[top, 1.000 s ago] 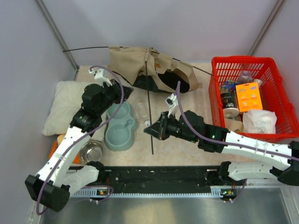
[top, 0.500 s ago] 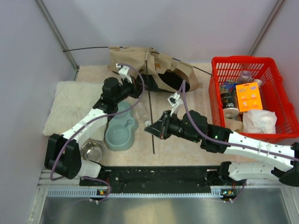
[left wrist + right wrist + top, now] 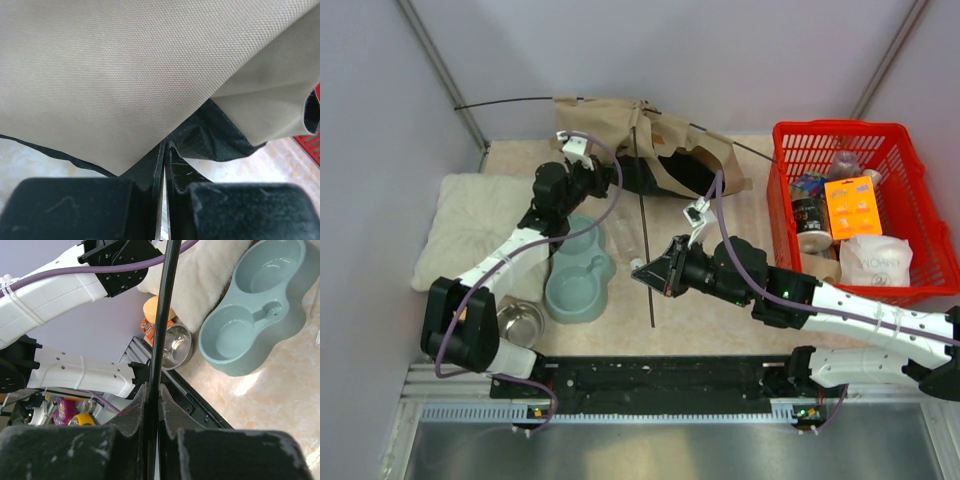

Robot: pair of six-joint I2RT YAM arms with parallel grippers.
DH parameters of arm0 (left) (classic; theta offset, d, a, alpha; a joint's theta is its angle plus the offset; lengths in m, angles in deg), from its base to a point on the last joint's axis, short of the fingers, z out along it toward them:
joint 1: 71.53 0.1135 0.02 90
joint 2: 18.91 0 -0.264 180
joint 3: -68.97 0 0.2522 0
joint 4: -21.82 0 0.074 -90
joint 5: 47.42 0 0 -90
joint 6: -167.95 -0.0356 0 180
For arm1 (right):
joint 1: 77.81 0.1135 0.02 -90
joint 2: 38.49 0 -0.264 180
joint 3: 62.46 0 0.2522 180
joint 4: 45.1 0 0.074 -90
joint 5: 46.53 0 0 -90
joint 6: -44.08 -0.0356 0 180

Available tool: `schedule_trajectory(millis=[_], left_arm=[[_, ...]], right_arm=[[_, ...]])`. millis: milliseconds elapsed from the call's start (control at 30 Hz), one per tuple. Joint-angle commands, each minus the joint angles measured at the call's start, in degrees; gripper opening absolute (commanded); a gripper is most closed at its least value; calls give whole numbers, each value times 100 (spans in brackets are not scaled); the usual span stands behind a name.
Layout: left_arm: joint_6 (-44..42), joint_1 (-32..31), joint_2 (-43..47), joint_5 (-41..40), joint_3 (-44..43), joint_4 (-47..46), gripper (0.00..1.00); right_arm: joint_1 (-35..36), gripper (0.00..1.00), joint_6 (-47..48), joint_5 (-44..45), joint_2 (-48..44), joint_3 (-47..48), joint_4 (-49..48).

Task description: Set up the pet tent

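Observation:
The pet tent (image 3: 620, 135) lies collapsed at the back of the table, tan fabric with dark lining showing. My left gripper (image 3: 603, 178) is at its near left edge. In the left wrist view the tan cloth (image 3: 150, 75) fills the upper part of the frame, and the left gripper (image 3: 165, 145) is shut with a fold of dark lining (image 3: 210, 135) pinched at its tips. A thin black pole (image 3: 642, 215) runs from the tent toward the near edge. My right gripper (image 3: 642, 275) is shut on that pole (image 3: 165, 300), which passes straight between the closed tips of the right gripper (image 3: 152, 387).
A teal double pet bowl (image 3: 578, 275) and a steel bowl (image 3: 518, 322) sit below the left arm. A cream pillow (image 3: 470, 225) lies at the left, and a clear bottle (image 3: 623, 238) beside the pole. A red basket (image 3: 790, 190) with packaged goods stands at the right. Another black pole (image 3: 500, 103) juts left from the tent.
My left arm has moved lower at the tent's near left edge, and its jaws have closed there. The right arm still holds the pole, barely moved.

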Motion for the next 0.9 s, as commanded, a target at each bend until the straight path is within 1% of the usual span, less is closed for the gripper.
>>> schedule_trajectory(millis=[0, 100, 167, 300, 367, 433, 500, 567, 633, 700, 800, 833, 867], left_arm=[[-237, 86, -152, -77, -182, -817, 8], [-351, 121, -284, 185, -226, -1019, 9], [-430, 121, -310, 406, -121, -1413, 8], [-290, 121, -188, 617, 134, -1819, 8], [-133, 129, -74, 740, 222, -1855, 9], [104, 121, 84, 1064, 371, -2073, 10], [464, 121, 199, 1345, 590, -2616, 12], [624, 112, 165, 1373, 723, -3092, 14], [476, 112, 7, 1172, 680, -3199, 19], [256, 112, -134, 795, 531, -3069, 25], [-17, 112, -205, -267, 355, -2595, 48], [-113, 121, -188, -497, 311, -2428, 52], [-210, 121, -187, -673, 284, -2269, 53]], right_arm=[[-24, 0, 42, 491, -143, 248, -233], [-24, 0, -125, 456, -91, 441, -128], [-24, 0, -291, 430, -3, 652, 65], [-24, 0, -669, 447, 42, 943, 224], [-33, 0, -854, 508, 15, 995, 250], [-24, 0, -977, 535, -29, 1039, 286], [-24, 0, -1039, 535, -38, 1101, 356], [-24, 0, -1066, 509, -38, 1127, 356], [-33, 0, -1092, 465, -38, 1127, 356], [-33, 0, -1110, 447, -38, 1092, 348], [-24, 0, -1127, 456, -55, 1057, 339], [-24, 0, -1136, 456, -55, 1048, 339], [-24, 0, -1127, 456, -64, 1048, 330]])
